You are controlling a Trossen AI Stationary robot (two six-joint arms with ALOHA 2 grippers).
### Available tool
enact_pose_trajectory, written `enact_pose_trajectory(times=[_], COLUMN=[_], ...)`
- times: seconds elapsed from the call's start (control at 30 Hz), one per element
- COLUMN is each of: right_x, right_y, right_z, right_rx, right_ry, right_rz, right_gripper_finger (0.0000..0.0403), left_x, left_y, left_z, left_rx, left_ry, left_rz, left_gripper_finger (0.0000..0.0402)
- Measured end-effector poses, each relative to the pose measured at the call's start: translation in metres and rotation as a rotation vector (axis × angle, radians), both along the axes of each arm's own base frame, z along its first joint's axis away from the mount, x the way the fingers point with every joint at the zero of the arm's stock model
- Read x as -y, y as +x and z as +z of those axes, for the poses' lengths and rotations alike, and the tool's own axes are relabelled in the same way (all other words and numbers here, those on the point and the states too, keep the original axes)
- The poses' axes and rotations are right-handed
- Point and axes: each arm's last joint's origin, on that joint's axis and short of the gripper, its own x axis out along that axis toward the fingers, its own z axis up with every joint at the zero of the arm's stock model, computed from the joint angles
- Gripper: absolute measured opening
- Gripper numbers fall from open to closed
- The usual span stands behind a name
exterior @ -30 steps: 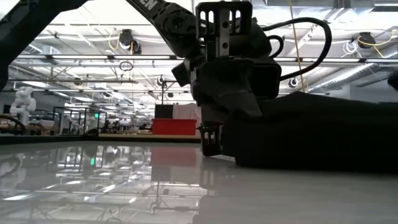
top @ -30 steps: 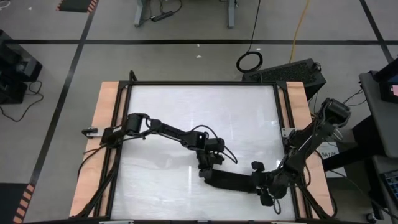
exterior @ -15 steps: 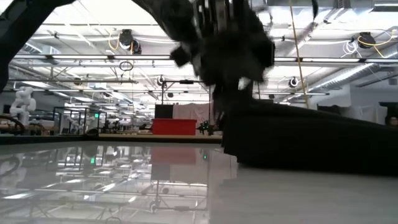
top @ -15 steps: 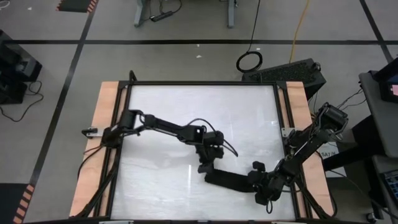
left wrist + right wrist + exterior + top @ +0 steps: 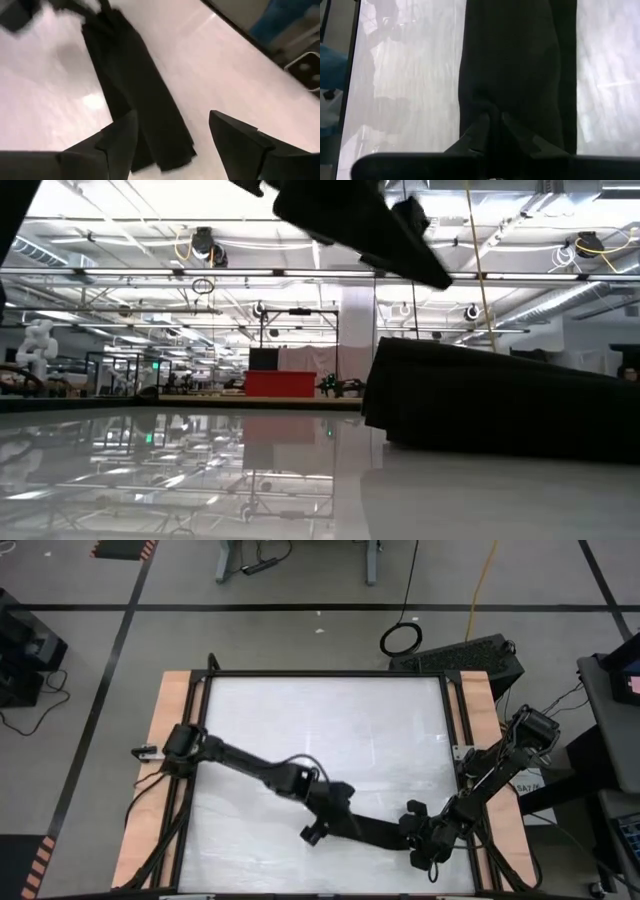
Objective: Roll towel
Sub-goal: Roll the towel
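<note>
Tabletop (image 5: 300, 720): glossy white sheet in a black frame with wooden side rails; the landmark for every entry below.

Towel (image 5: 375, 832): black cloth, already gathered into a long narrow band, lying flat near the tabletop's near edge, right of centre. Judged soft, limp and light, with no stiffness of its own; on so slick a surface it will likely slide rather than roll if pushed from one end alone. Best taken at the two short ends, or pinched along one long edge so the layers travel together.

Left end effector (image 5: 312, 832): raised well above the tabletop at the band's left end. Fingers (image 5: 122, 137) spread apart and empty, the towel (image 5: 135, 100) stretching away between and beyond them.

Right end effector (image 5: 425, 852): at the band's right end, close to the tabletop's right rail. Fingers (image 5: 482, 127) pressed together on the towel (image 5: 515, 60), cloth pinched between them.

View differences: the high view alone places both arms at opposite ends of the band. The low view alone shows the towel (image 5: 500, 405) standing as a thick, layered hump above the tabletop. The left wrist view shows stacked fold edges at the near end. The right wrist view alone confirms the pinch. No white tag is discernible in any view.
</note>
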Motion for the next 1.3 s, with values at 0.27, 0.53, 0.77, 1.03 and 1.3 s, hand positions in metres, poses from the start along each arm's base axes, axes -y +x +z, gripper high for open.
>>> enact_pose_trajectory(times=[0.27, 0.53, 0.77, 1.03, 1.3], right_x=[0.0, 0.0, 0.0, 0.005, 0.01], right_y=[0.0, 0.0, -0.001, -0.004, -0.006], right_z=[-0.001, -0.001, 0.0, 0.019, 0.043], right_rx=[-0.008, -0.01, -0.013, 0.045, 0.168], right_ry=[0.005, 0.008, 0.026, 0.052, 0.053], right_rz=[-0.007, -0.013, -0.035, -0.003, 0.033], right_gripper_finger=[0.0031, 0.0031, 0.0031, 0.0045, 0.0138], left_x=[0.027, 0.022, 0.015, -0.013, -0.051], left_y=[-0.002, 0.006, 0.009, 0.014, 0.015], left_z=[-0.042, -0.073, -0.083, -0.084, -0.086], left_rx=[-0.016, -0.057, -0.132, -0.178, -0.301], left_ry=[0.171, 0.216, 0.156, 0.107, -0.07], left_rz=[0.029, 0.113, 0.145, 0.171, 0.141], left_gripper_finger=[0.025, 0.025, 0.0206, 0.002, 0.0018])
